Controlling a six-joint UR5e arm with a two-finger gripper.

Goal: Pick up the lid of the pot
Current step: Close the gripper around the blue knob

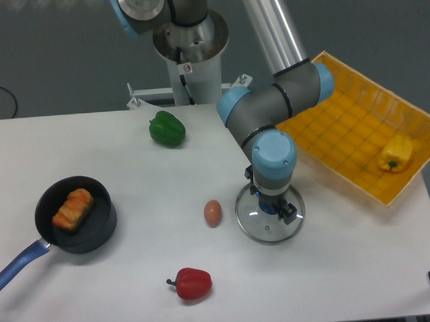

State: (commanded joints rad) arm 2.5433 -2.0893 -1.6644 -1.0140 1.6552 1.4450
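Two fingers of the end effector (271,198) stood spread, one to either side of the blue knob (268,206); whether either touched it could not be made out. The pot lid (265,228) lay flat on the white worktop (145,170), between the brown egg (212,213) and the yellow-orange crate (355,138).

Principal risk, in my judgement: a poor grip. Were the fingers to close high or off-centre, the rounded knob could slip out, and the lid could drop or skid. Were they lowered too far, the tips could press on the glass. A lift from one side of the knob could tip the disc, and a sideways swing could bring its edge against the egg.

Condition of the lid: round, see-through, with a thin greyish rim and a small round mark near the front. No crack was visible at this resolution.
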